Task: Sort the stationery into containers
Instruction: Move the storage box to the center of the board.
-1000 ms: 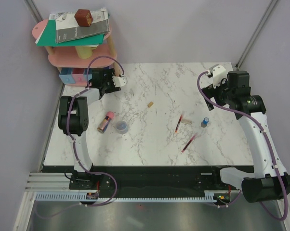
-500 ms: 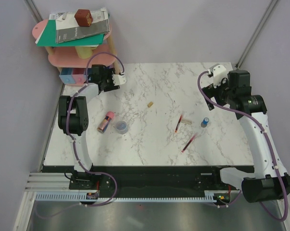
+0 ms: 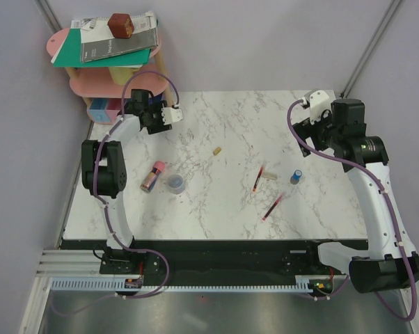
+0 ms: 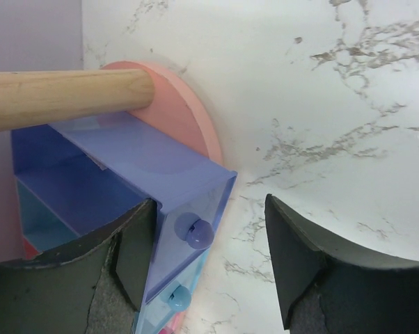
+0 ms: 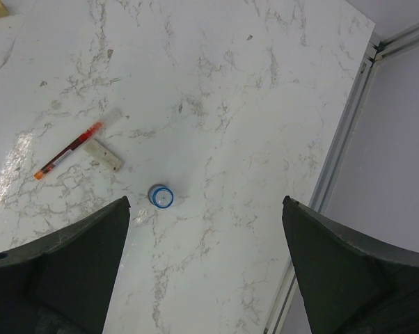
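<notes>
The containers (image 3: 101,110) sit under the pink shelf at the back left. In the left wrist view the purple-blue bin (image 4: 154,167) has a round knob (image 4: 195,233), with a light blue bin's knob (image 4: 173,298) below it. My left gripper (image 3: 133,110) is open (image 4: 209,257), its jaws either side of the purple-blue bin's front corner and knob. My right gripper (image 3: 315,129) is open and empty (image 5: 206,264), high above the small blue cylinder (image 5: 161,196). Two red pens (image 3: 258,178) (image 3: 273,207), a tan eraser (image 3: 271,175), the pink-yellow tube (image 3: 152,176) and the round clear piece (image 3: 175,183) lie on the table.
The pink tiered shelf (image 3: 112,83) carries green and grey books (image 3: 105,45) and a brown cube (image 3: 120,25). Its wooden post (image 4: 63,97) and pink base (image 4: 178,111) are right beside my left fingers. Another tan eraser (image 3: 216,149) lies mid-table. The table's right edge rail (image 5: 349,139) is near my right gripper.
My left gripper has moved slightly beside the bins under the shelf. My right gripper has risen slightly. The stationery has not moved.
</notes>
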`<control>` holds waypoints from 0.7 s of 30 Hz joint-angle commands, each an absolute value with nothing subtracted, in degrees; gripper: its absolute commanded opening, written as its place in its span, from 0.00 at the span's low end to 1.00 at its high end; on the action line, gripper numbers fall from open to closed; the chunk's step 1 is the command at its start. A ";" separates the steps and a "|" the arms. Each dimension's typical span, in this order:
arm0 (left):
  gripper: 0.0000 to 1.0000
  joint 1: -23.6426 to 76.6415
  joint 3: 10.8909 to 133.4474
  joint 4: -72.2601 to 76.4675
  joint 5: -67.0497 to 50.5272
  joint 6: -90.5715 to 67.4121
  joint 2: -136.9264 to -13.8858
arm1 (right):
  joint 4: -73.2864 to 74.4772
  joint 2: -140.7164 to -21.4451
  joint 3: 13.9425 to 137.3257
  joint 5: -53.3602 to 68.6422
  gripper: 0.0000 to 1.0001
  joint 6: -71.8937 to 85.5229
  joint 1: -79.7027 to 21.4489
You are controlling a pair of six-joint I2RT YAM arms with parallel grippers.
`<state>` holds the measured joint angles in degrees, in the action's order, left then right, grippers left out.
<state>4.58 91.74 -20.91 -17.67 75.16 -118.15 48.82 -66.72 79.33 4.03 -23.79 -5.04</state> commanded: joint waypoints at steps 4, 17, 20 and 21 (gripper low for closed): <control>0.66 4.66 90.79 -33.57 -21.27 75.67 -116.37 | 49.57 -66.27 82.53 4.04 0.98 -23.12 -5.19; 0.63 4.75 87.89 -37.53 -22.41 75.50 -114.26 | 50.27 -66.80 84.46 4.48 0.98 -22.85 -5.27; 0.63 4.75 87.72 -38.06 -23.20 75.06 -113.73 | 50.36 -66.88 84.81 4.75 0.98 -22.68 -5.19; 0.63 4.83 87.63 -38.23 -23.29 74.71 -113.64 | 50.45 -66.88 84.99 4.75 0.98 -22.59 -5.19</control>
